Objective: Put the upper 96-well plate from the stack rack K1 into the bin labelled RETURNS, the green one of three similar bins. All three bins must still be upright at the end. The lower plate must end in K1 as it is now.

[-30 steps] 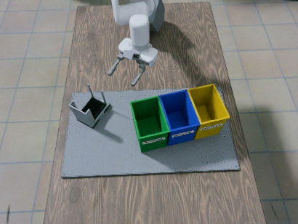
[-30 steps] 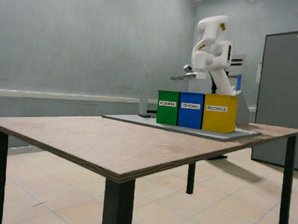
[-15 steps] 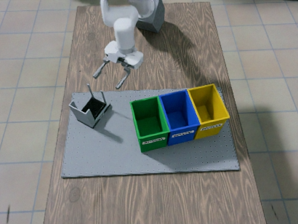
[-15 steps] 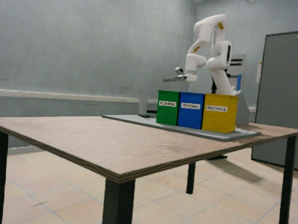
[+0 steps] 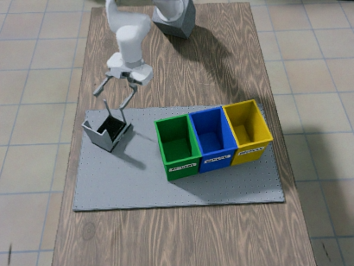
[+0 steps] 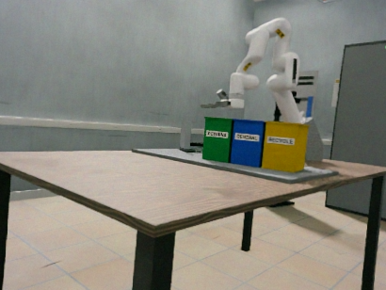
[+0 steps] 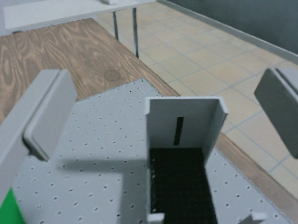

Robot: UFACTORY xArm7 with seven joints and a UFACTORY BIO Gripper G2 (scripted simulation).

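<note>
With its fingers spread and nothing between them, the gripper [image 5: 115, 94] [image 6: 214, 105] [image 7: 162, 114] hangs above and just behind the rack, up at the arm's side of the mat [image 5: 125, 181] [image 6: 301, 179] [image 7: 95, 130]! And the rack [image 5: 99, 139] [image 6: 184, 129] [image 7: 165, 122], what a spot it has, on the left of the top view, its gray walls standing up from the mat. Down inside sits the black plate [image 5: 111, 126] [image 7: 181, 185], low between those walls; whether a second one lies under it, I cannot tell. Over to the bins, all three upright, side by side in a row: green bin [image 5: 183, 167] [image 6: 217, 146] [image 7: 10, 210] nearest the rack, blue bin [image 5: 217, 161] [image 6: 247, 151] in the middle, yellow bin [image 5: 248, 155] [image 6: 284, 155] at the far end. RETURNS is on the green one, and the rack stands apart from it, bare mat between!
</note>
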